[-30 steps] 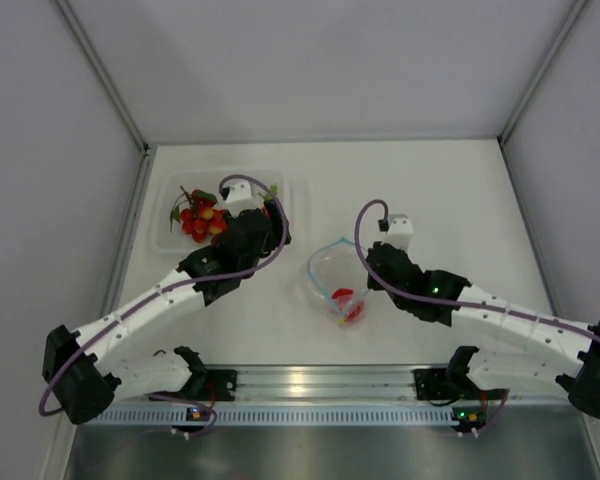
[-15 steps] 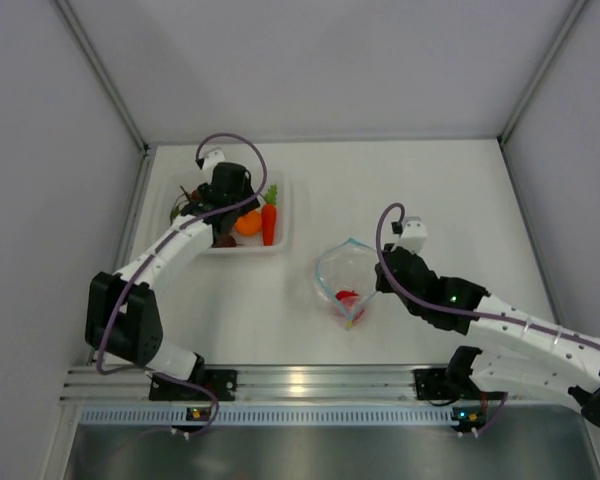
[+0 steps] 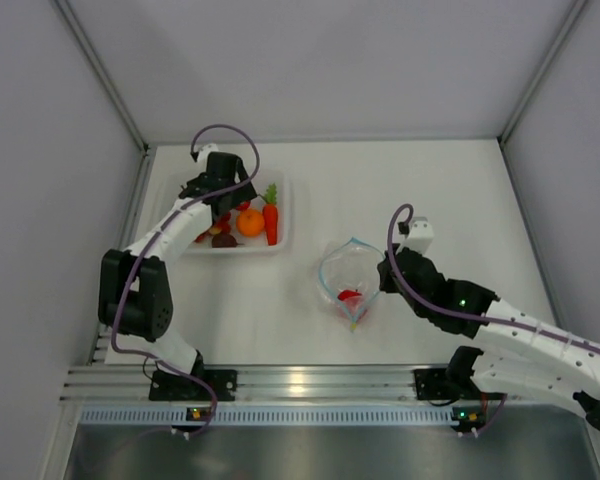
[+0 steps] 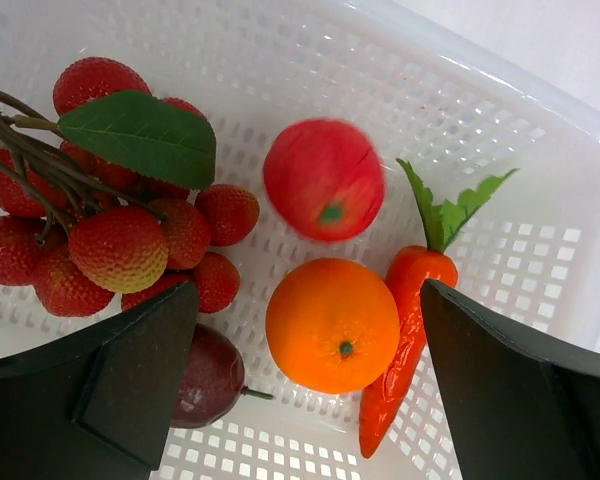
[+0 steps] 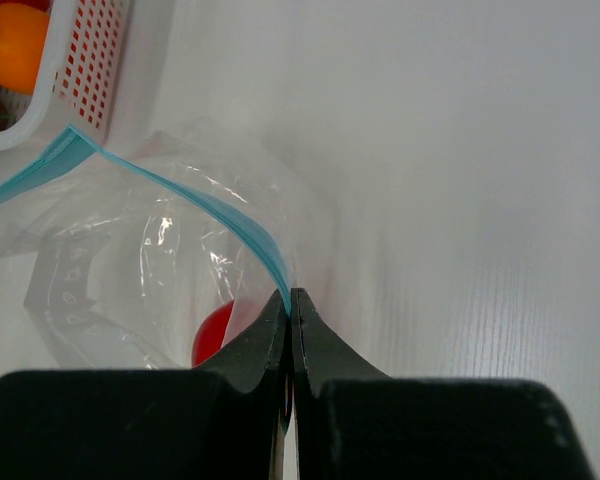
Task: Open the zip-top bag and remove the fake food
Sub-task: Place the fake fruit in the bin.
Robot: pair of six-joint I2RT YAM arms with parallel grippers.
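The zip-top bag (image 3: 347, 277) lies open-mouthed at mid-table with one red fruit (image 3: 350, 297) inside. My right gripper (image 3: 383, 273) is shut on its teal zip strip (image 5: 250, 235) at the right edge; the clear bag (image 5: 130, 260) and red fruit (image 5: 215, 335) show beyond the jaws. My left gripper (image 3: 223, 203) hovers open over the white tray (image 3: 250, 247), holding nothing. Below that left gripper (image 4: 308, 295) lie a berry cluster (image 4: 110, 235), a red round fruit (image 4: 324, 180), an orange (image 4: 332, 325), a carrot (image 4: 405, 330) and a dark purple piece (image 4: 215, 375).
The perforated white tray (image 4: 540, 170) sits at the back left near the left wall. Its corner (image 5: 75, 85) lies just past the bag's far end. Grey walls close in the table on three sides.
The left gripper moved back over the tray and its jaws widened; a red round fruit now lies blurred in the tray. The right gripper shifted slightly right, still pinching the bag.
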